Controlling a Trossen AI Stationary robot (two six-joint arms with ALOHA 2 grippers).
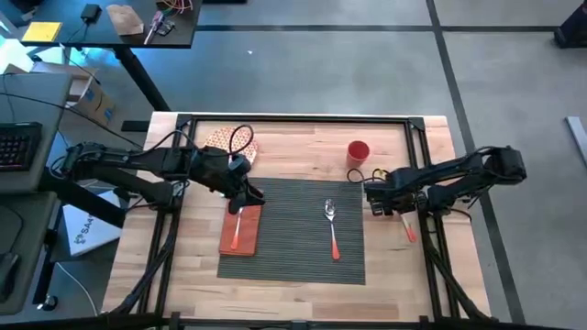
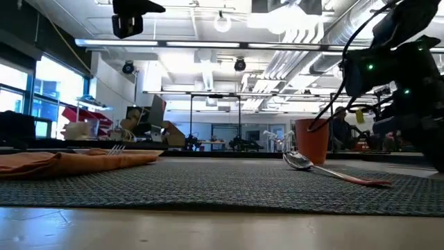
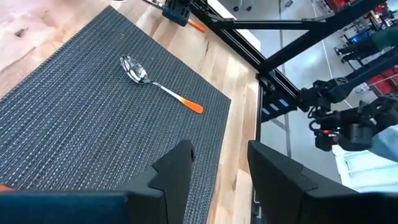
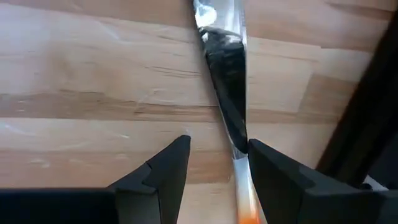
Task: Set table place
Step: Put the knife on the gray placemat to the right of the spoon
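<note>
Dark grey ribbed place (image 1: 293, 229) lies flat, seemingly fabric, on table (image 1: 385, 284).

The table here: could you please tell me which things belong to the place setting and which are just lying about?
Belonging to the job:
placemat
napkin with fork on it
spoon
knife under the right tool
red cup
patterned plate

Just lying about:
keyboard
cardboard box
yellow notepad
</note>
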